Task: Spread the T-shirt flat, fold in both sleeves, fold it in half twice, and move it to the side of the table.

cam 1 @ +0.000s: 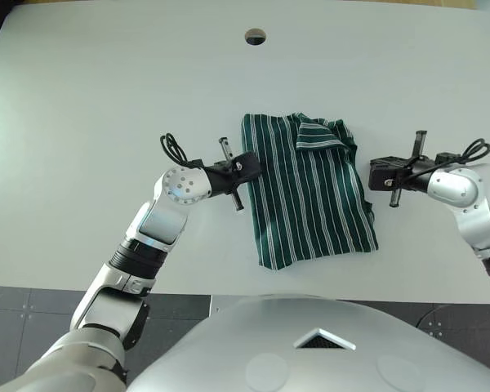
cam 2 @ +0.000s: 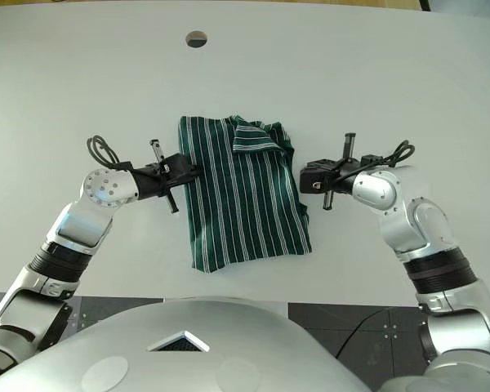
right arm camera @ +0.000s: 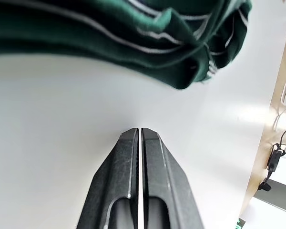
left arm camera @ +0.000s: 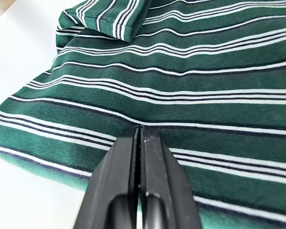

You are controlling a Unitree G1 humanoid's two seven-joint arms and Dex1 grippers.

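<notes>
Left eye view: a dark green T-shirt (cam 1: 310,196) with thin white stripes lies on a white desk (cam 1: 106,98), around the middle and somewhat closer to the near edge than to the far edge. It forms a narrow rectangle, with the sleeves seemingly already tucked in. Its long axis runs from the far edge toward the near edge, and a rumpled flap (cam 1: 318,135) sits at its far right corner. The left claw (cam 1: 251,165) is at the shirt's left edge, its tip touching or just overlapping the cloth toward the far end. The right claw (cam 1: 376,173) is level with it across the shirt, just beside the right edge but apart from the cloth. The shirt therefore lies between the two claws, both pointing inward at it, and the left one is nearer. A small round hole (cam 1: 255,36) sits near the desk's far edge. Right eye view: the same layout, with a strip of bare desk between the right claw and the shirt. Left wrist view: the left claw's fingers (left arm camera: 119,176) are pressed together with no cloth seen between them, the tip over striped fabric that spreads ahead. Right wrist view: the right claw is likewise fully closed and empty above bare desk, with the shirt's bunched edge ahead of its tip. Folding in half likely means opening both claws and taking hold of one short end.
</notes>
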